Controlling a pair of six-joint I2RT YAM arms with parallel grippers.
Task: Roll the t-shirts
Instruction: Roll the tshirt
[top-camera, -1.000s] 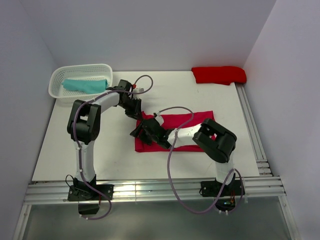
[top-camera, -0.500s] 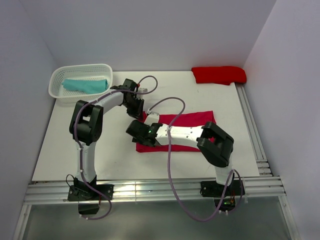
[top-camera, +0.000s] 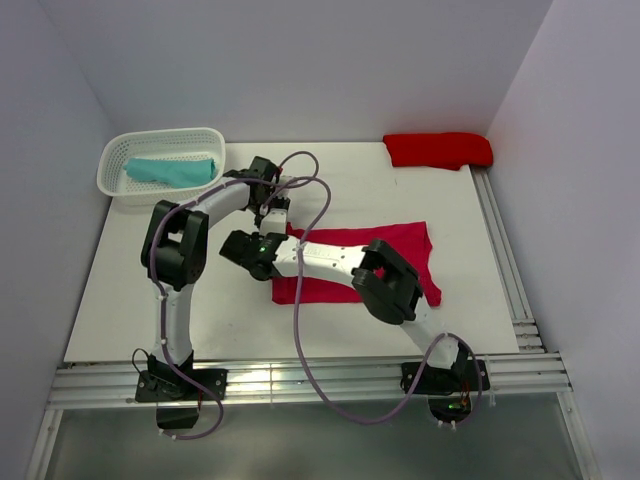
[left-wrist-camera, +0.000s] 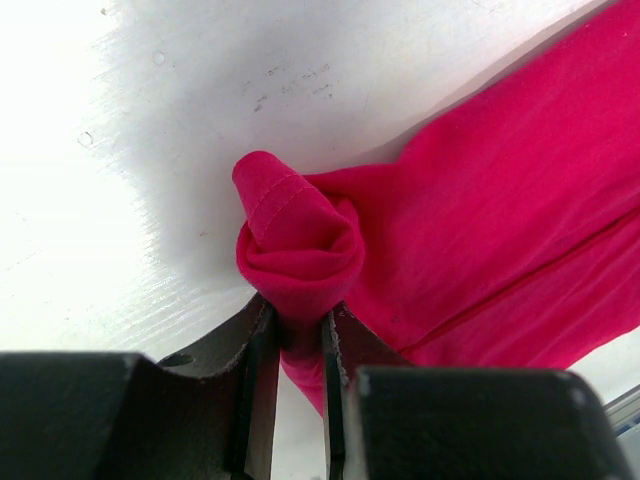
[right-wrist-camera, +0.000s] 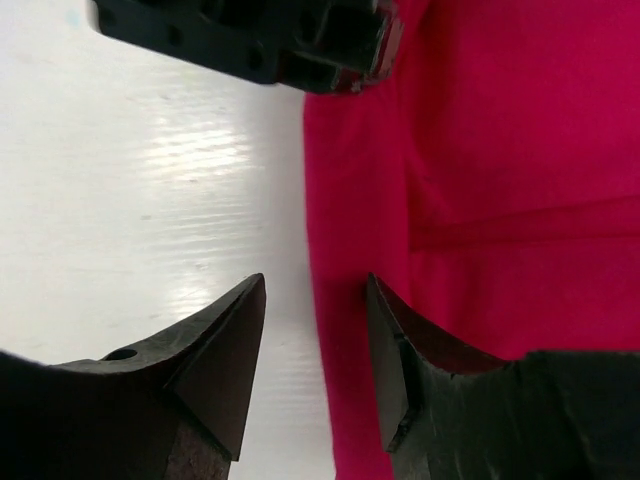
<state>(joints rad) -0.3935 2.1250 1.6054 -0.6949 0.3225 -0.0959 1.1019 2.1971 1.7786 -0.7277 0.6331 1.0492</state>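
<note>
In the top view the basket (top-camera: 160, 135) sits at the far left corner with the teal tee (top-camera: 170, 171) lying inside it. Next comes the right claw (right-wrist-camera: 315, 335), reached right across the table (top-camera: 150, 300). It is spread, one finger over bare table and the other over cloth, straddling the left edge of the red tee (top-camera: 400, 240) and touching nothing that can be seen. Just beside it the left claw (left-wrist-camera: 297, 315) is pressed together on the tee's far left corner, pinching a small tight curl of hem. The red tee lies folded into a flat band across the middle of the table, and the scarlet bundle (top-camera: 438, 150) is well apart at the far right corner.

The cloth looks light, thin and limp, with some grip on itself, so a roll will likely hold only while it is pinned and will go slack if let go. The hemmed left edge seems the best place to take hold, at both corners at once, so the roll starts even. No brand, label or writing can be read on any cloth or on the basket
</note>
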